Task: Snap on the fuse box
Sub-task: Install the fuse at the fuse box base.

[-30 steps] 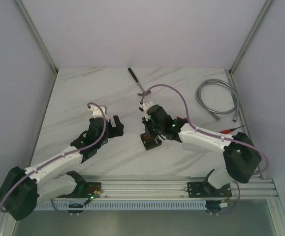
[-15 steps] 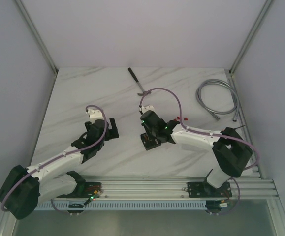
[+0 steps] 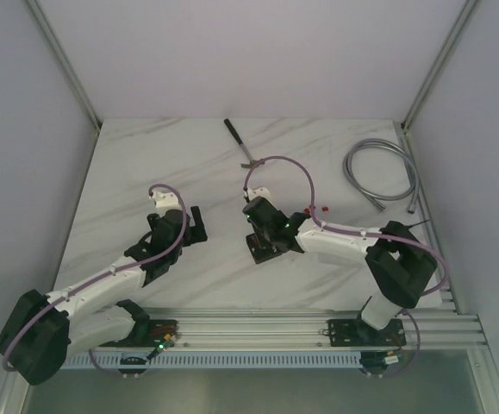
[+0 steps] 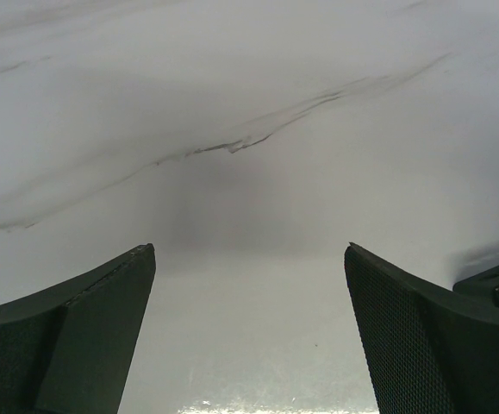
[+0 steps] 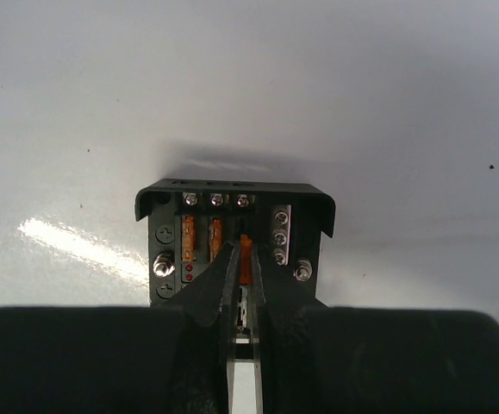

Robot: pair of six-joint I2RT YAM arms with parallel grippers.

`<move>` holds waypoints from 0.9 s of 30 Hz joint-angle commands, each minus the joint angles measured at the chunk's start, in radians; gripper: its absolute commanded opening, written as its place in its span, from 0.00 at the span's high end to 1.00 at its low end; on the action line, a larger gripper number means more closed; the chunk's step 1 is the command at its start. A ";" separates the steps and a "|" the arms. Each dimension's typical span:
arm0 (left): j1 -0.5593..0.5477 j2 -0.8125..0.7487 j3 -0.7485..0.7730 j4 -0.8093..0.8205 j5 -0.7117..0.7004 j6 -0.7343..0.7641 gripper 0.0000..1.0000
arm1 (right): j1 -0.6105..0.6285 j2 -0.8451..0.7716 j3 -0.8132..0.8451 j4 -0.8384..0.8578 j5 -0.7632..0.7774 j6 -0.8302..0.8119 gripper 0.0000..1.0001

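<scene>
Partway at best, by the look of things. Near the middle of the table (image 3: 128, 172), a little right of centre: the fuse box (image 3: 265, 251), lying flat. Inside bare to the right wrist view, with a row of screws (image 5: 216, 200) along the far side and two seated fuses (image 5: 189, 233) on the left. No cover on it, none anywhere in view, so nothing snapped on yet. Left to do, probably: pushing home the fuse now at the slot, then pressing a lid down.

Right fingers (image 5: 206, 297): down over the near edge of the box, closed to a thin slit, tips pinching an orange fuse (image 5: 245, 257) at a middle slot.

Left fingers (image 4: 77, 345): spread wide, holding nothing, over bare table to the left of the box and apart from it.
</scene>
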 commanded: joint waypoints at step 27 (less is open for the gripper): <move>0.006 0.009 0.003 -0.008 -0.009 -0.017 0.00 | 0.011 0.050 0.031 0.004 0.066 0.071 0.83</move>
